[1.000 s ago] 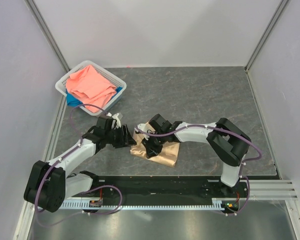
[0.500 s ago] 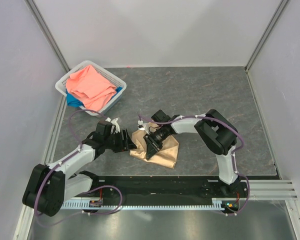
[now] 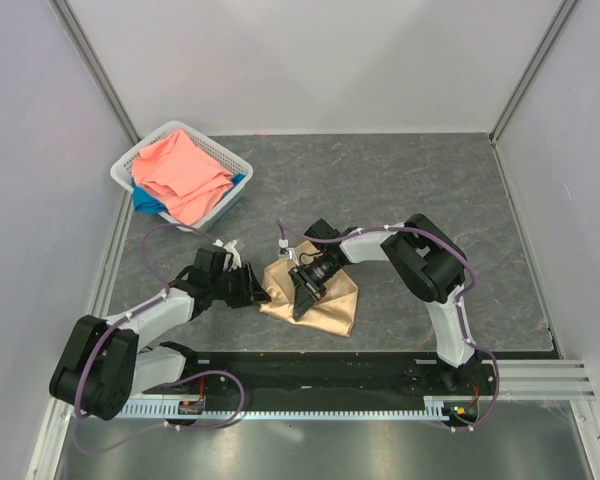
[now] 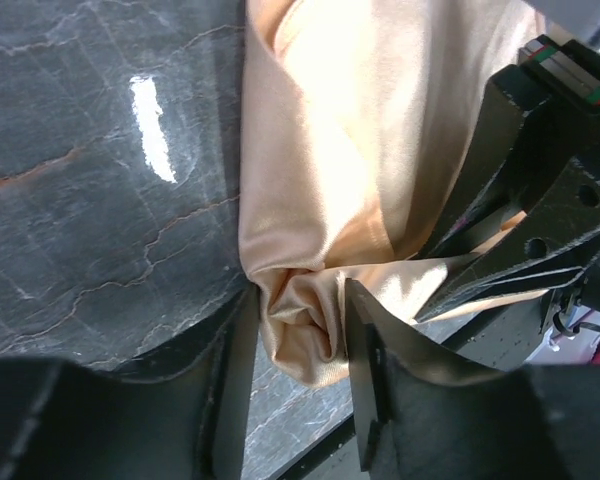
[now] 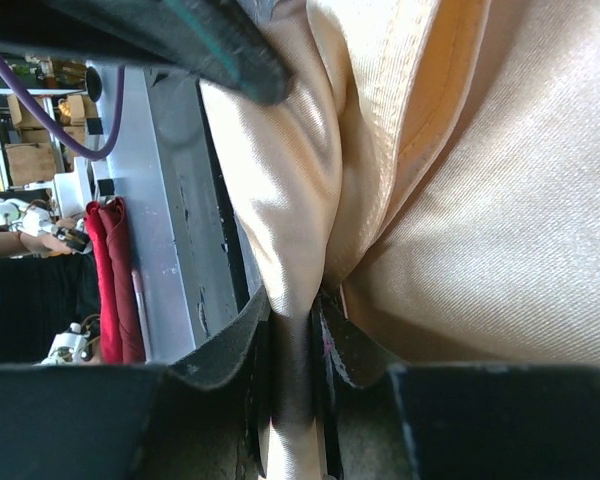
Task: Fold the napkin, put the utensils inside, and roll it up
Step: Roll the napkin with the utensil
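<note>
1. The dark stone-patterned worktop (image 3: 400, 190) carried everything. The work sat near its front edge, within reach of both arms.
2. A white basket (image 3: 130, 165) stood at the far left corner, well apart from the work. It held a coral cloth (image 3: 180, 175) over a blue cloth (image 3: 145, 203), spares kept out of the way.
3. The napkin (image 3: 330, 305) lay between the two arms, close to the front edge. It was a crumpled, partly doubled heap and not a flat square, so the fold looked unfinished.
4. The right pincer (image 3: 302, 300) reached in from the right and pointed down onto the napkin's left part. In the wrist view it was clenched on a raised ridge of the napkin, the satin pressed thin between its fingers. I judged this grip was meant to lift or hold one layer while the other arm worked.
5. The left pincer (image 3: 255, 290) came in low from the left at the napkin's left end. Its fingers sat on either side of a bunched corner and touched it on both sides, so it appeared to be closing on the napkin there, probably to pull that edge straight.
6. The fork was not to be seen in any view; whether it lay under the cloth I could not tell.
</note>
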`<state>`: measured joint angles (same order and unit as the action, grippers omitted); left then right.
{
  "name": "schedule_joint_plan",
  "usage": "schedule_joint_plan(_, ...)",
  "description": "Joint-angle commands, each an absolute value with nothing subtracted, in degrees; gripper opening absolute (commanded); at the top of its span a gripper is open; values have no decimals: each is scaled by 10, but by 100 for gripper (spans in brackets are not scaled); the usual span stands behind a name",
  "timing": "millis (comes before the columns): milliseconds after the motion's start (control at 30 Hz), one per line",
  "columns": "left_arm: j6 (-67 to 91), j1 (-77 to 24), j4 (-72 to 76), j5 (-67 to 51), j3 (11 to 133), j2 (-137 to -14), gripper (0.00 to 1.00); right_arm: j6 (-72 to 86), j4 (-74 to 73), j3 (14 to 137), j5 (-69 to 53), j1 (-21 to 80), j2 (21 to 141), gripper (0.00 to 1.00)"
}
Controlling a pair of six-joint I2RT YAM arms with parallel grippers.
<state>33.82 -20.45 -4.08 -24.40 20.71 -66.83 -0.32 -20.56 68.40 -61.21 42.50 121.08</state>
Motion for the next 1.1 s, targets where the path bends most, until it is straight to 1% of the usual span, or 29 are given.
schedule_joint_plan(0, 347, -203, -9, -253, 197, -685, 39, -34, -226, 685, -562, 422, 1238, 25)
schedule_joint_plan(33, 346, -203, -8, -254, 196, -688, 37, -34, -227, 687, -562, 422, 1238, 25)
schedule_joint_plan(67, 345, -204, -8, -256, 197, -693, 32, -34, -228, 688, -560, 421, 1237, 26)
schedule_joint_plan(200, 343, -204, -8, -262, 200, -699, 18, -31, -236, 697, -548, 418, 1228, 29)
schedule_joint_plan(233, 342, -204, -10, -263, 200, -699, 15, -30, -240, 701, -541, 419, 1224, 31)
schedule_joint_plan(267, 342, -204, -10, -262, 201, -700, 9, -29, -245, 704, -536, 419, 1216, 32)
schedule_joint_plan(300, 339, -203, -12, -264, 204, -703, 6, -29, -250, 710, -532, 418, 1211, 34)
schedule_joint_plan(333, 338, -204, -14, -264, 205, -705, 2, -29, -255, 713, -521, 418, 1206, 37)
schedule_joint_plan(400, 334, -204, -18, -268, 208, -710, 2, -28, -269, 722, -511, 417, 1187, 41)
schedule_joint_plan(433, 332, -204, -21, -270, 209, -716, 2, -28, -274, 724, -504, 417, 1172, 47)
schedule_joint_plan(533, 328, -204, -36, -270, 219, -727, 2, -23, -286, 729, -463, 418, 1138, 55)
schedule_joint_plan(667, 327, -203, -63, -268, 238, -744, 2, -22, -284, 715, -377, 424, 1047, 59)
schedule_joint_plan(733, 327, -204, -80, -269, 251, -754, 2, -34, -274, 689, -275, 449, 992, 61)
schedule_joint_plan(767, 326, -204, -84, -272, 260, -758, 2, -41, -260, 678, -239, 480, 973, 61)
schedule_joint_plan(800, 326, -204, -88, -276, 264, -761, 2, -45, -247, 650, -148, 500, 937, 61)
schedule_joint_plan(867, 323, -203, -101, -283, 279, -772, 2, -47, -192, 612, -67, 553, 904, 62)
schedule_joint_plan(900, 322, -203, -105, -286, 283, -777, 2, -47, -169, 570, -4, 568, 873, 62)
schedule_joint_plan(967, 319, -203, -115, -293, 293, -786, 2, -47, -114, 519, 38, 604, 848, 63)
schedule_joint_plan(1067, 316, -202, -120, -296, 300, -794, 2, -55, -77, 490, 103, 655, 827, 64)
